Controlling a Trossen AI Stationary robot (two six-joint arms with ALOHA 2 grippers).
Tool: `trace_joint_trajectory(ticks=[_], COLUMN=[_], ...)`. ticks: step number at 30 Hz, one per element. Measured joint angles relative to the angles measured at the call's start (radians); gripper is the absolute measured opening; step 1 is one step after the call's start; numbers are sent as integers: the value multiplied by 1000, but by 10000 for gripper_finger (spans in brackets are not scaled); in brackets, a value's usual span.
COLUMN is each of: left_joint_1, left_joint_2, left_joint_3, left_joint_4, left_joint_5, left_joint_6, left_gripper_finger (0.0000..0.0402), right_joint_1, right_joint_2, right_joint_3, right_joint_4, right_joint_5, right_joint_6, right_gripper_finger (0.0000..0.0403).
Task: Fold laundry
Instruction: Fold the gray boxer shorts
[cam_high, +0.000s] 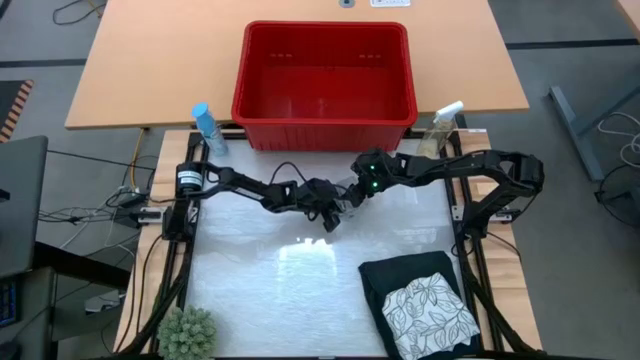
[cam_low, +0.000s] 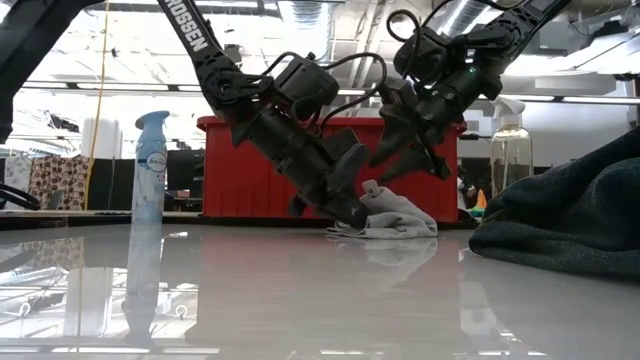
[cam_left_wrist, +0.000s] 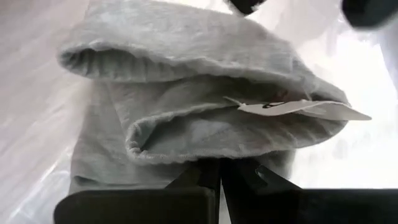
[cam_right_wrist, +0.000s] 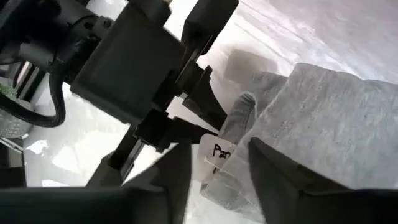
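Grey cloth (cam_low: 398, 215) pinched in the left gripper (cam_low: 350, 208) fingers, right gripper (cam_low: 385, 172) fingers apart above it.

basket (cam_high: 325, 75): red plastic, on the tan table, nothing visible inside
tan table (cam_high: 150, 70): wood top, behind the white work table
work table (cam_high: 260, 290): white, glossy, reflects ceiling lights
blue bottle (cam_high: 206, 128): upright, capped, at the work table's far left corner, left of the basket
clear bottle (cam_high: 440, 125): white trigger sprayer, at the far right corner, right of the basket
plant (cam_high: 187, 333): green, round, near left corner
cables (cam_high: 90, 205): on the floor, left of the work table
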Motion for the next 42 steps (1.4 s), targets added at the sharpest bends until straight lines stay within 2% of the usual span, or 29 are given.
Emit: trace_joint_trajectory(ticks=[2, 5, 7, 11, 18, 25, 28, 32, 42], left_joint_1=[7, 9, 9, 9, 9, 10, 20, 34, 57], left_joint_2=[0, 0, 0, 0, 0, 0, -12, -35, -52], left_joint_3=[0, 0, 0, 0, 0, 0, 1, 33, 172], left_joint_4=[-9, -28, -30, -29, -28, -29, -46, -145, -465], left_joint_5=[21, 26, 26, 26, 25, 27, 78, 126, 101], left_joint_6=[-10, -14, -7, -6, 1, 0, -15, 13, 146], left_gripper_finger=[0, 0, 0, 0, 0, 0, 0, 0, 0], right_joint_1=[0, 1, 1, -3, 43, 66, 57, 55, 57], right_joint_2=[0, 0, 0, 21, 134, 145, 145, 145, 145], right_joint_3=[0, 0, 0, 1, 0, 0, 0, 0, 0], right_joint_4=[-10, -39, -51, -44, 21, 31, 19, 7, -14], right_joint_5=[12, 48, 85, 97, 92, 92, 92, 96, 111], right_joint_6=[-7, -34, -49, -47, -26, -33, -36, -58, -82], right_gripper_finger=[142, 43, 19, 15, 14, 14, 14, 14, 14])
